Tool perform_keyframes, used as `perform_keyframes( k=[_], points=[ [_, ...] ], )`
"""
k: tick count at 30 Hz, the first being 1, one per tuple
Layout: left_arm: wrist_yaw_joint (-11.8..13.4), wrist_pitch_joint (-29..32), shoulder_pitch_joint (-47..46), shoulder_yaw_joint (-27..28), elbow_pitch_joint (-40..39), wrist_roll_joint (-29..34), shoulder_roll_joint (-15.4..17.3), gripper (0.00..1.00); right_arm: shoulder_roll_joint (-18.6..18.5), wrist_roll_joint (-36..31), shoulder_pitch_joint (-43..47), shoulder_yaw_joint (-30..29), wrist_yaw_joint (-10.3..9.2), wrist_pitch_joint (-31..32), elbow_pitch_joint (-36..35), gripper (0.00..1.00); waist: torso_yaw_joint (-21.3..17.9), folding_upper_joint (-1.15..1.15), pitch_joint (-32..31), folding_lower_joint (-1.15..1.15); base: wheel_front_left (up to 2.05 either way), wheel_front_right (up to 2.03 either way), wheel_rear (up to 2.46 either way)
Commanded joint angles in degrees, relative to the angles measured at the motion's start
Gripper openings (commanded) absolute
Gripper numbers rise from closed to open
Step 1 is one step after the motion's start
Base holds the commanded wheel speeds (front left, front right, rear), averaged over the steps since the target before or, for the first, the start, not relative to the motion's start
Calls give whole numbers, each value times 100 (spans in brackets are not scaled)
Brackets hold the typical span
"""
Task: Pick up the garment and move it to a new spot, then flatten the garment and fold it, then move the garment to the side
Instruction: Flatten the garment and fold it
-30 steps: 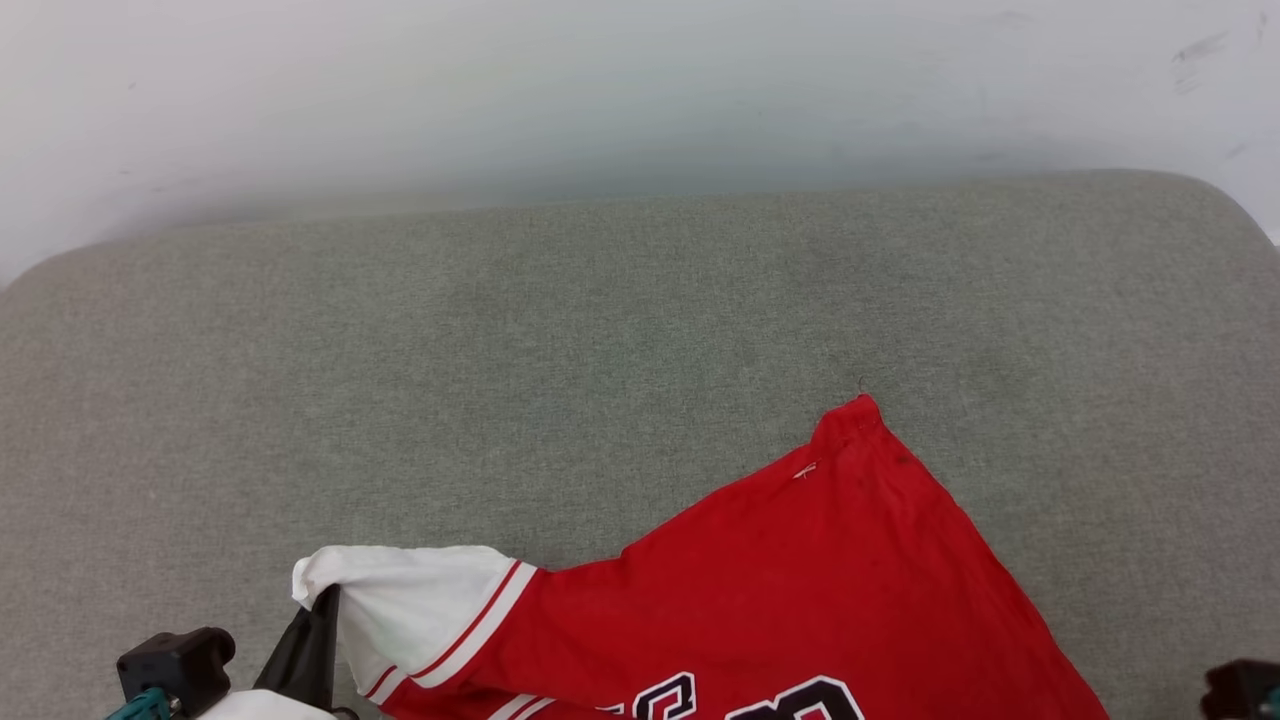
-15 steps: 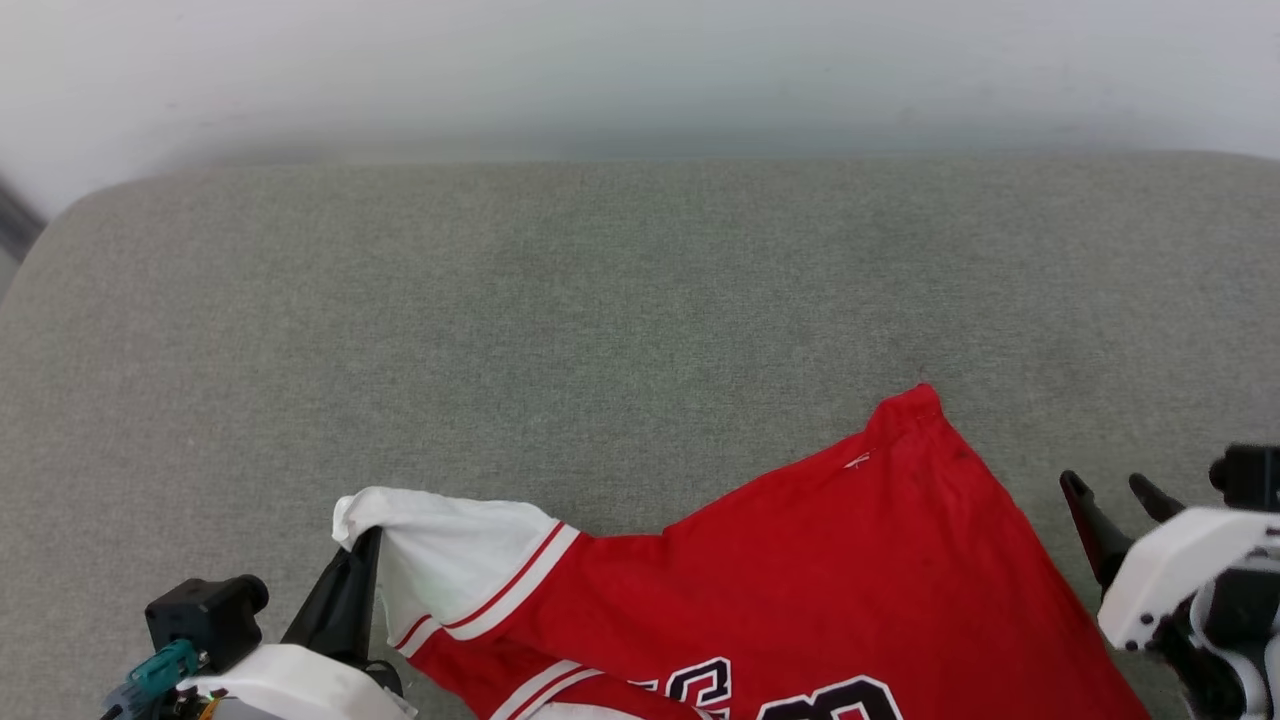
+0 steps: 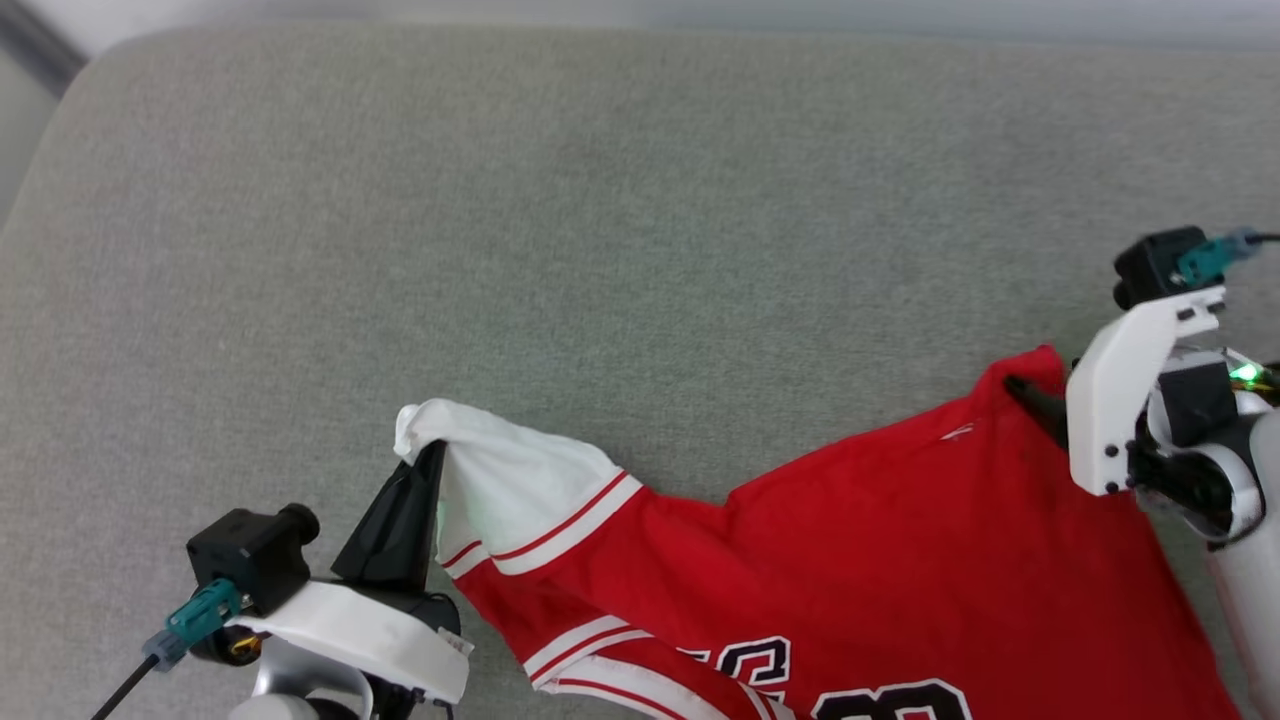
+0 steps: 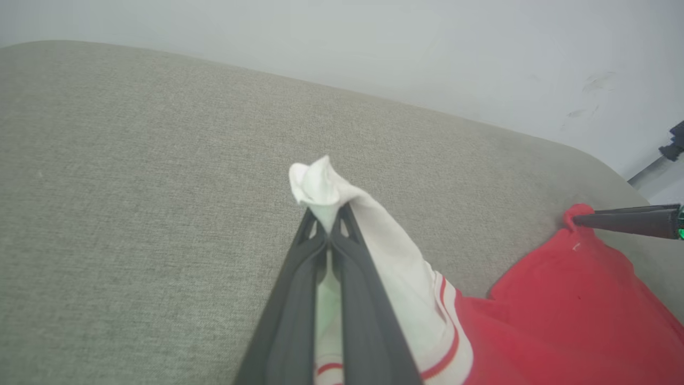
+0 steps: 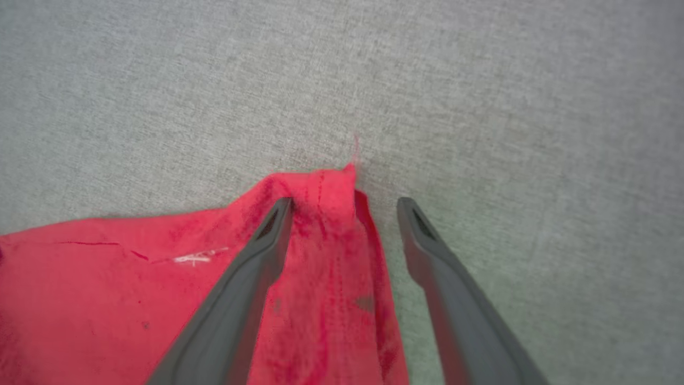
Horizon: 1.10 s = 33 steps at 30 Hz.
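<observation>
The garment (image 3: 900, 560) is a red jersey with black, white-outlined lettering, spread on the grey cushion at the lower middle and right of the head view. My left gripper (image 3: 430, 455) is shut on the tip of its white, red-striped sleeve (image 3: 510, 490) and holds it raised; the left wrist view shows the fingers (image 4: 327, 216) pinching that sleeve (image 4: 374, 235). My right gripper (image 3: 1030, 400) is open at the garment's far red corner. In the right wrist view (image 5: 344, 206) its two fingers straddle that corner (image 5: 320, 192), one over the red cloth, one over the cushion.
A grey-green fabric cushion (image 3: 600, 250) carries everything, with much bare surface beyond the garment. Its rounded left edge (image 3: 40, 160) shows at the upper left. A pale wall (image 4: 374, 43) rises behind it. The right gripper's finger (image 4: 625, 222) appears in the left wrist view.
The head camera has tilted down. My right gripper came in from the lower right to the red corner and opened wide. The left gripper stays shut on the white sleeve.
</observation>
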Motion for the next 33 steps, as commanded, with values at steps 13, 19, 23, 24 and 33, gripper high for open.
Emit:
perform_keyframes(
  k=[13,19,23,24,33],
  points=[
    [-82,-102,-273,-26,306,38,14,0,56,308,-111,468,-2,1281,835,0,254,0,250,-1,0,0,0],
    [-157,13,-521,4,382,176,263,0,-11,159,-503,396,-2,739,624,0,136,0,-86,-1,0,0,0],
    [-240,133,-1041,78,534,260,418,0,-2,-81,-722,314,-2,272,630,0,-13,0,-376,-1,0,0,0],
    [-277,166,-1203,93,609,275,454,0,-7,-162,-753,335,-2,157,654,0,-57,0,-459,-1,0,0,0],
    [-667,552,-3216,59,2020,166,215,0,132,-407,-1431,237,-3,-727,1071,0,-407,0,-911,-1,0,0,0]
  ],
)
